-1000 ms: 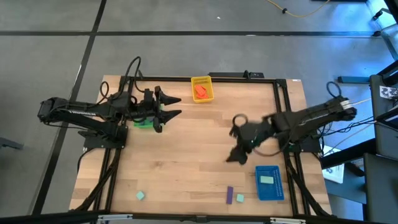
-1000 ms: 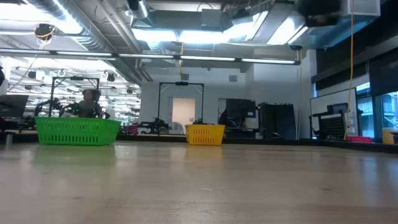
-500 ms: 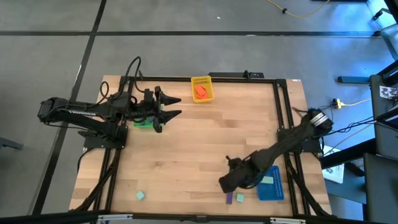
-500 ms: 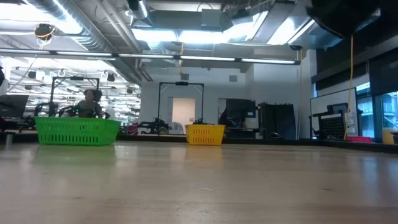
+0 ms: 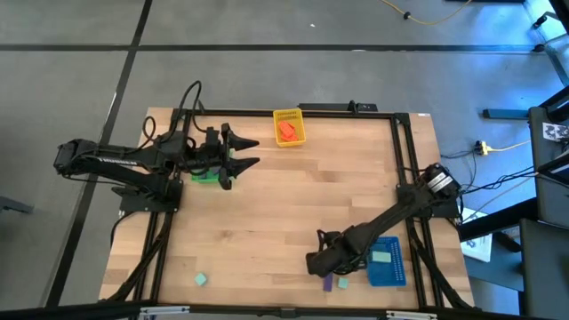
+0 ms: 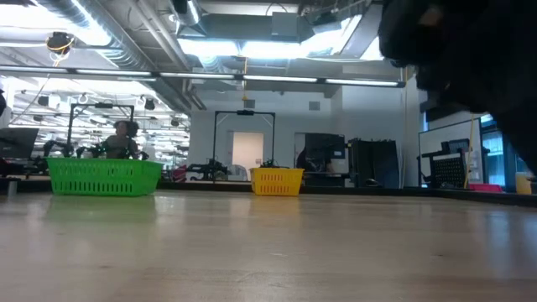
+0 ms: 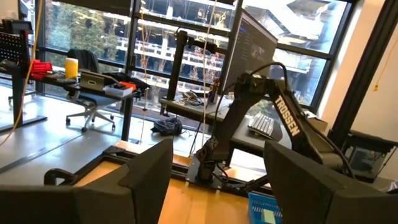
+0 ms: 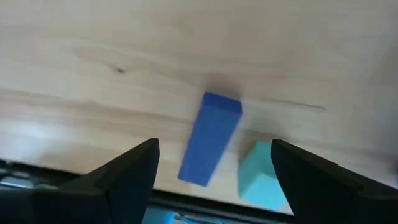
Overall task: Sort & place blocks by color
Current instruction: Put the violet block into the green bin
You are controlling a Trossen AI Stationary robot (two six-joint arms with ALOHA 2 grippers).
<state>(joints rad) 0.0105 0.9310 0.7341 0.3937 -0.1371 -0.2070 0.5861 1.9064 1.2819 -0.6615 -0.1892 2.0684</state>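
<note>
The long purple-blue toy brick (image 8: 210,140) lay flat on the wooden table (image 5: 284,196) near its 6 o'clock edge, a pale mint cube (image 8: 261,174) just beside it. The right gripper (image 8: 211,165) hung over it, fingers spread wide, grasping nothing. The left gripper (image 5: 252,151) waited at 10 o'clock, released.

Bright ceiling lights (image 6: 252,46) lit the room evenly. The bench (image 6: 268,252) lay blurred up close, and a dark, unfocused arm (image 6: 470,59) blocked one corner.
</note>
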